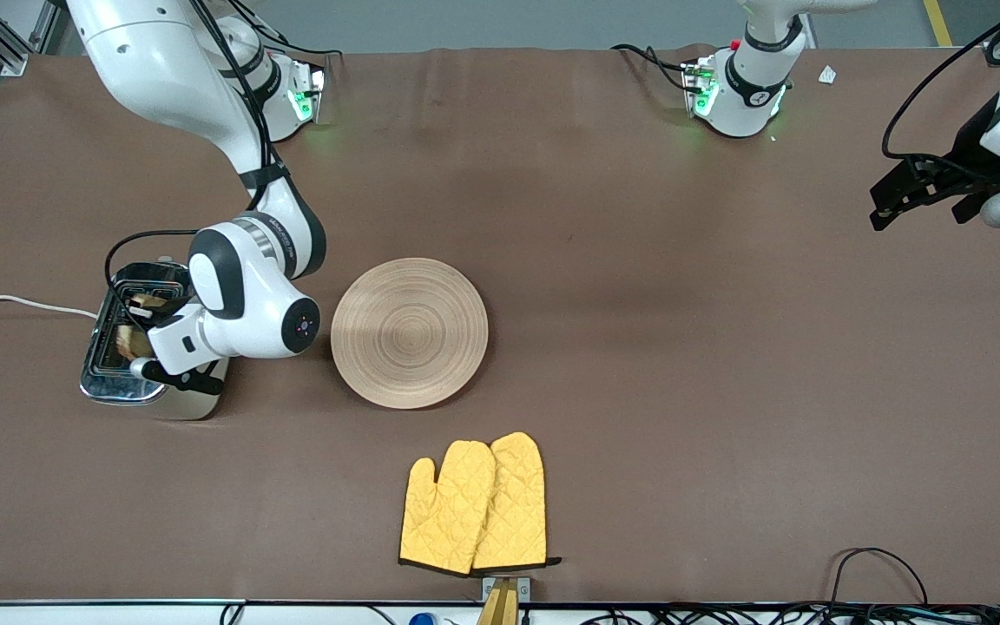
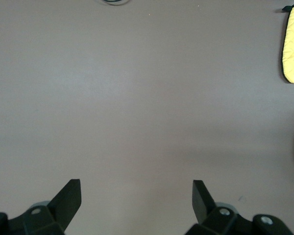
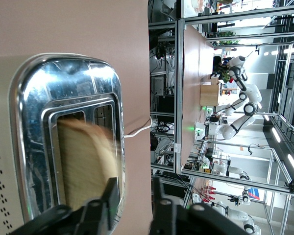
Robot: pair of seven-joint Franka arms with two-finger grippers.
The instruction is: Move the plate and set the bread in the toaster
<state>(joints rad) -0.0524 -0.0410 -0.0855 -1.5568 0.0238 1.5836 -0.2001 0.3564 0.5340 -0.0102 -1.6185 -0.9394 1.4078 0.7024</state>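
The right gripper (image 1: pixel 146 334), letting go of the bread (image 3: pixel 85 164), hangs over the toaster (image 1: pixel 131 338); keep the slice upright, square to the slot; the plate (image 1: pixel 410 332) sits beside the toaster; the left gripper (image 2: pixel 137 198) waits, fingers apart.

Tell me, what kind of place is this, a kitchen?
Probably a robotics lab, not a kitchen. The toaster, plate and oven mitts sit on a cloth-covered table between two robot arms, and the right wrist view shows more robot arms among metal frames.
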